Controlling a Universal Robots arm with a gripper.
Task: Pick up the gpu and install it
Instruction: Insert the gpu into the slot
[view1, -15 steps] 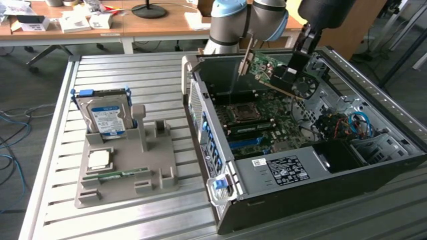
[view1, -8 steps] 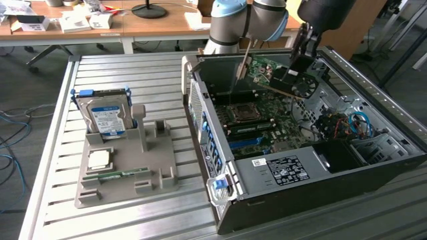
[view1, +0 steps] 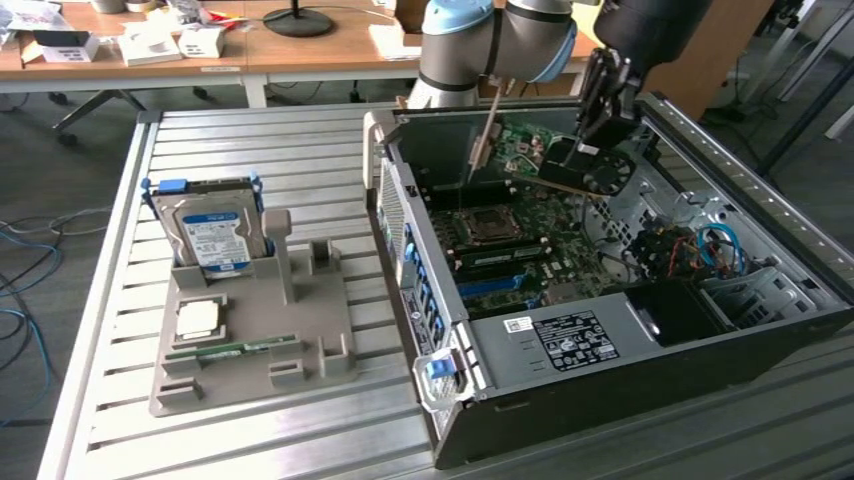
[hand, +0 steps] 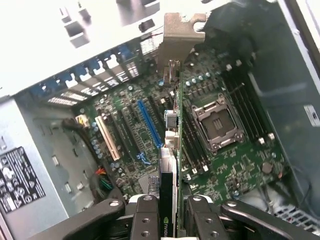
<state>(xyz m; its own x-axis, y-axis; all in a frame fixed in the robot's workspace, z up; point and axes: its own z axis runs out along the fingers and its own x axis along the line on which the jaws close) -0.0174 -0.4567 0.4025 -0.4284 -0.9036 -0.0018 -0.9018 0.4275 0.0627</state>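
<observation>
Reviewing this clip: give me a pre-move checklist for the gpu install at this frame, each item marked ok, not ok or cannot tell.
1. Grip on the gpu: ok. The gripper has its fingers clamped on both faces of the card.
2. Card inside the open computer case, above the motherboard: ok.
3. Blue expansion slot unoccupied: ok.
4. Card edge lined up over that slot: cannot tell.
5. Card seated: not ok. It hangs above the board.
6. Silver bracket towards the case's rear openings: ok.
</observation>
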